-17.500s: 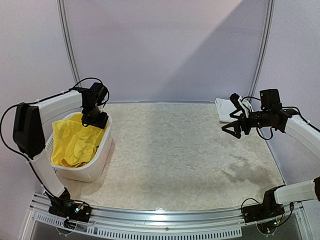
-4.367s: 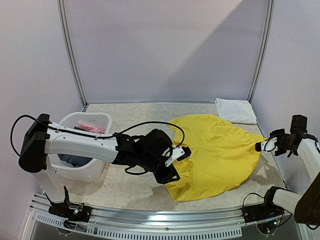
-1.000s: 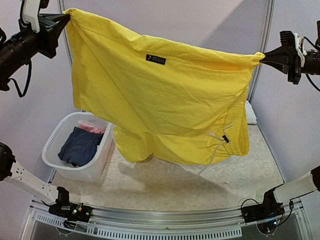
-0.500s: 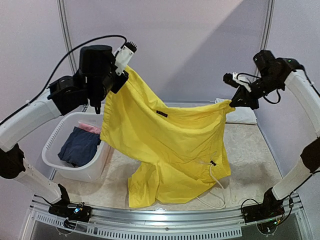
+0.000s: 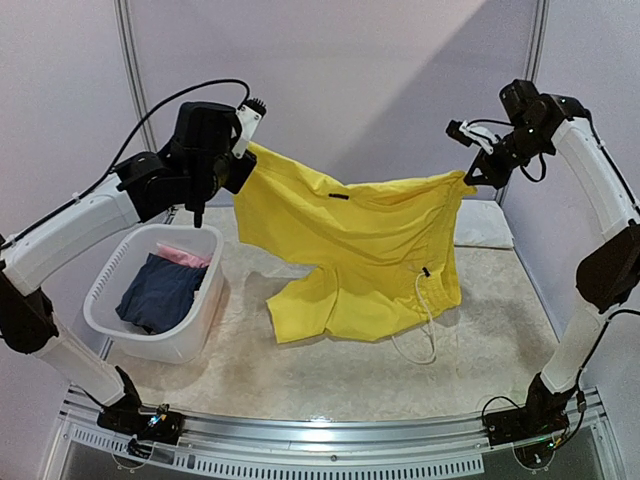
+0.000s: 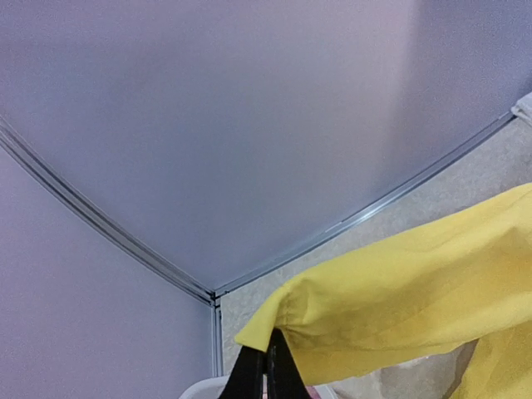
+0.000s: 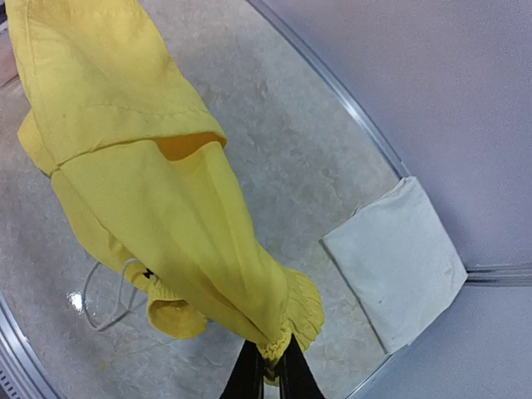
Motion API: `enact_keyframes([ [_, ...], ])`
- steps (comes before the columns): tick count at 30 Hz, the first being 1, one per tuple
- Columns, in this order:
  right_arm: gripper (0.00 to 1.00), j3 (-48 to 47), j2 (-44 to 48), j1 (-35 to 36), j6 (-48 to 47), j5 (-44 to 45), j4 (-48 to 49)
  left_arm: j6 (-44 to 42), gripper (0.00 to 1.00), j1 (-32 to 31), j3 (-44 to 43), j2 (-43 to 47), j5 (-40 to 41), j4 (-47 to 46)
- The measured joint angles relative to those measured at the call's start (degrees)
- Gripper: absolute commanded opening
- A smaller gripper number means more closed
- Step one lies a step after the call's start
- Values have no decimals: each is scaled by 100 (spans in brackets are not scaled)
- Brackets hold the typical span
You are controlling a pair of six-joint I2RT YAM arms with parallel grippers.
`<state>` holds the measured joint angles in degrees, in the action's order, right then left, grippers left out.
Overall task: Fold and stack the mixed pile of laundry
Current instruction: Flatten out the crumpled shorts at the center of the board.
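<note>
Pale lilac walls close in a mottled beige counter (image 5: 330,385) on three sides, with metal rails running up the back corners. Above the middle of the counter hang the yellow shorts (image 5: 350,250), stretched between the waistband and a leg hem across the centre of the top view. The side of the shorts sags slightly between its two held corners and carries a small black label (image 5: 338,197). The other leg falls toward the lower middle of the frame, and the lowest hem hangs close over the counter; I cannot tell whether it touches. A white drawstring (image 5: 420,340) loops down from the waistband at the right.

The left fingers (image 5: 240,158) are pinched tight on a leg hem corner at upper left. The left wrist view shows that corner (image 6: 399,307) clamped between closed tips. The right fingers (image 5: 476,176) are likewise closed on the opposite corner at upper right, and the cloth (image 7: 166,208) bunches where it enters them.

At lower left stands a white basket (image 5: 200,325) holding a navy piece (image 5: 165,292) and a pink piece (image 5: 182,256). It sits just beside the hanging leg but apart from it. A folded white garment (image 5: 483,225) lies at the counter's far right edge, against the back corner. Bare counter shows along the near edge, from the basket across to the right side.
</note>
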<state>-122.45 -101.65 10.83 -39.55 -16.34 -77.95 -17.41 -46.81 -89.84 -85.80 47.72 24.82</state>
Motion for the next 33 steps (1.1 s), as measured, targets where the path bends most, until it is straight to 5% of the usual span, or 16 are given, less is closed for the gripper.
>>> enact_keyframes([
  [8, 0, -188, 529, 232, -111, -485, 61, -35, 0, -221, 85, 1648, -675, -2],
  [14, 0, 74, 1561, 789, -428, -1270, 63, -660, 0, -1207, 284, 2883, -890, -208],
  [24, 0, -334, 2916, 1392, -640, -1963, -17, -1572, 0, -2557, -614, 2702, -732, -254],
  [27, 0, -555, 2828, 1392, -634, -1950, 0, -1976, 0, -2334, -881, 2208, -442, -713],
  [33, 0, 839, 2409, 933, -723, -2114, 234, -1150, 0, -341, -1606, 503, -988, -422],
])
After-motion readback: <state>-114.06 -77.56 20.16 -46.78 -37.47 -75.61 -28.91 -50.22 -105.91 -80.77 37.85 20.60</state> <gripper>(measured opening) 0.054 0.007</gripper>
